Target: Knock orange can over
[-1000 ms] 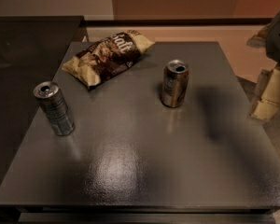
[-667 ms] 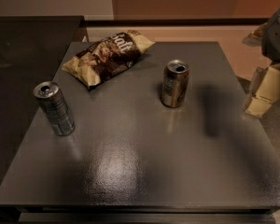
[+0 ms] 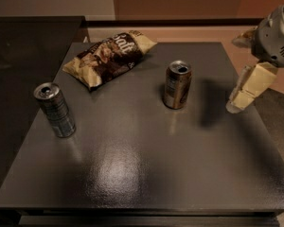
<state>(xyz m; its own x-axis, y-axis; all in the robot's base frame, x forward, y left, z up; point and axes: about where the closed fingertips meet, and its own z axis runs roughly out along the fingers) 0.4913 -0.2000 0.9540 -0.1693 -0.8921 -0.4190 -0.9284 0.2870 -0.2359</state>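
The orange can [image 3: 177,84] stands upright right of centre on the dark table [image 3: 132,164]; it has a coppery brown body and a silver pull-tab top. My gripper [image 3: 248,86] hangs at the table's right edge, pale yellow under a grey wrist. It is to the right of the can, apart from it and not touching it. Its shadow falls on the table between it and the can.
A slimmer silver-blue striped can [image 3: 55,109] stands upright near the table's left edge. A brown and cream snack bag [image 3: 109,56] lies at the back left. A darker surface [image 3: 23,46] adjoins the table at the back left. The floor shows past the right edge.
My gripper has moved left, closer to the orange can. Both cans and the bag have not moved.
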